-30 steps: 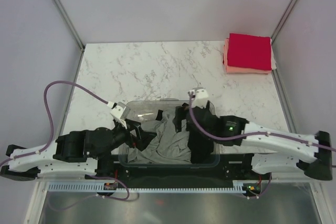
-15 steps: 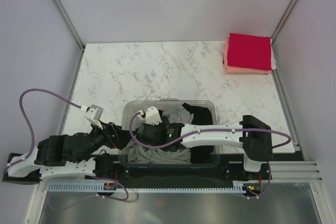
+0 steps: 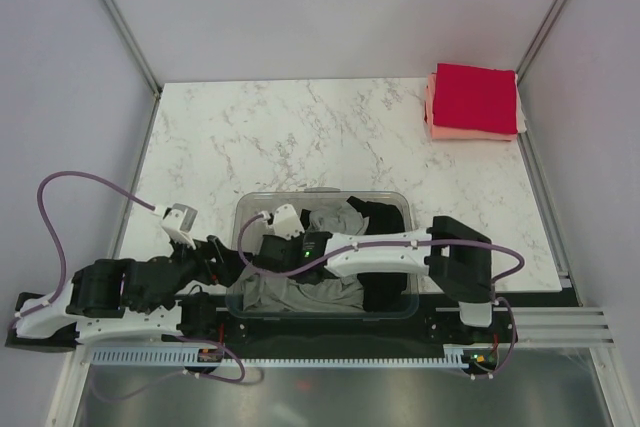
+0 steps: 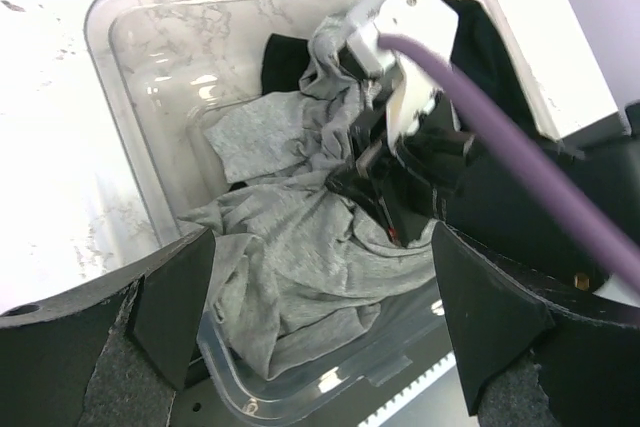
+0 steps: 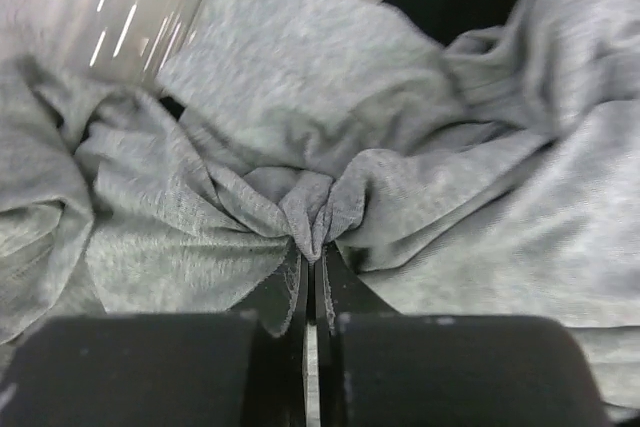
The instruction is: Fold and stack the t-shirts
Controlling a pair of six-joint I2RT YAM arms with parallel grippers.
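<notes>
Right gripper has swung to bin's left half and closed since a second ago; now pinches bunched fold of grey t-shirt (lift-out likely next). Left gripper spread wide, empty, lower left, beside clear bin. Black t-shirt in bin's right part. Farther, upper right: red t-shirt folded atop salmon t-shirt.
</notes>
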